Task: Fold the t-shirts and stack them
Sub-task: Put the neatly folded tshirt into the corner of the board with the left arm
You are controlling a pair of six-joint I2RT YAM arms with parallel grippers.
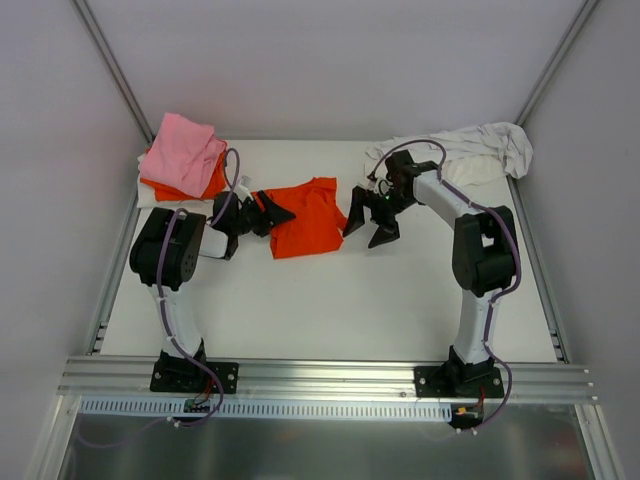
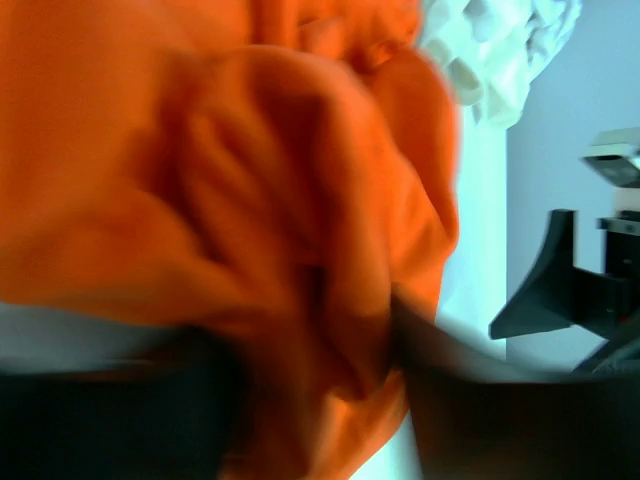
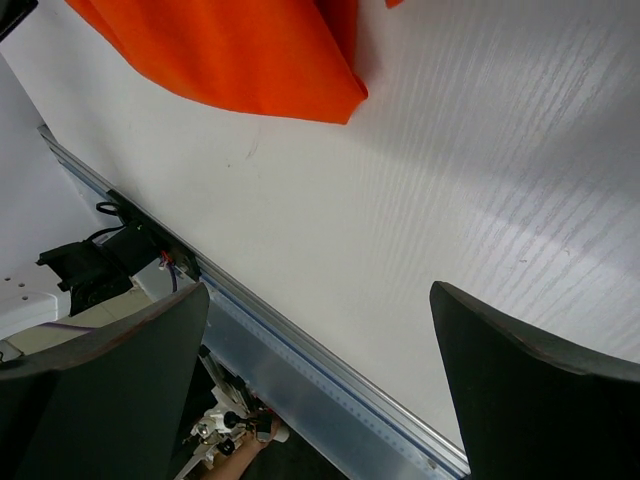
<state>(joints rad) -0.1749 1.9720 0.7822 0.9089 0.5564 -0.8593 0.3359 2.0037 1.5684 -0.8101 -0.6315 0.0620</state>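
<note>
Left gripper (image 1: 268, 213), jaws spread about a bunch at the left edge of the orange t-shirt (image 1: 305, 222) in the middle of the table (image 1: 300, 310), clamp not discernible; right gripper (image 1: 368, 226), jaws wide and empty just beside its right edge: you should pinch both edges low and evenly before folding.

Bright, even light; left-wrist view perhaps motion-blurred.

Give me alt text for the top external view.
A crumpled orange t-shirt lies mid-table, the left arm with its jaws at the shirt's left edge and the right arm with jaws open and empty just off its right edge. A pink-topped stack sits far left, a white heap far right.
</note>
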